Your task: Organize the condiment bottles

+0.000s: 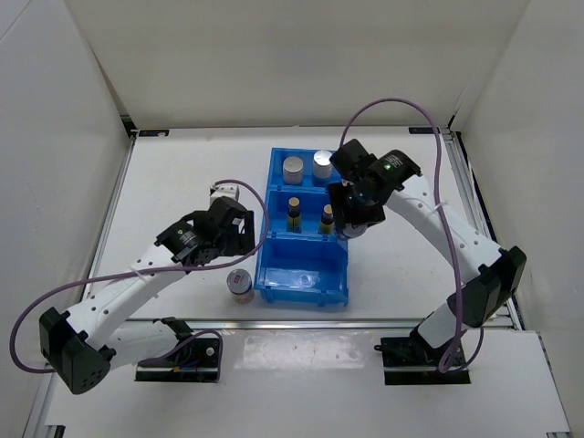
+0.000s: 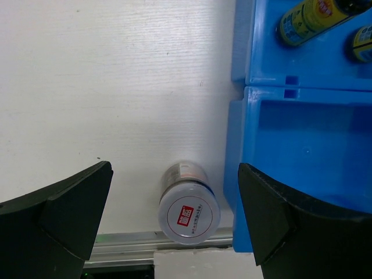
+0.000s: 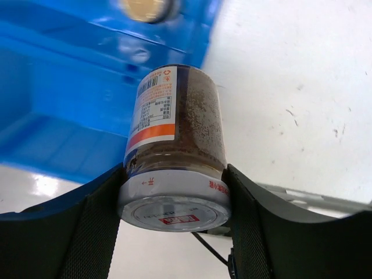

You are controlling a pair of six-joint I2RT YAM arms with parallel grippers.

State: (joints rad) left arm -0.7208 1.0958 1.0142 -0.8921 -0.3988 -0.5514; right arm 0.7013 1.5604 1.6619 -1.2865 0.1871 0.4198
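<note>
Overhead, the blue bin (image 1: 301, 294) sits mid-surface (image 1: 182, 173) with three compartments. Its far one holds two white silver-capped cylinders (image 1: 292, 169), and the middle one holds two slim dark yellow-labelled bottles (image 1: 294, 212). From above, the right end effector (image 1: 351, 219) hangs at the bin's right wall beside the middle compartment, but what it carries cannot be made out there.

The right wrist view settles that. The right end effector (image 3: 174, 174) is closed on a squat jar (image 3: 177, 128), with a finger pressed to each side just behind its silver lid. The jar has brown contents and a white label with an orange band, with blue bin wall (image 3: 58, 104) behind it on the left and white surface (image 3: 290, 87) on the right.

A second jar (image 1: 239, 283) stands on the surface just left of the bin's near compartment. The left wrist view shows it upright (image 2: 189, 206), close beside the bin wall (image 2: 235, 145), red print on its lid. The left end effector (image 2: 174, 168) is spread wide, its fingers well clear of that jar on both sides. From above, the left end effector (image 1: 239, 239) sits just far of the jar.
</note>
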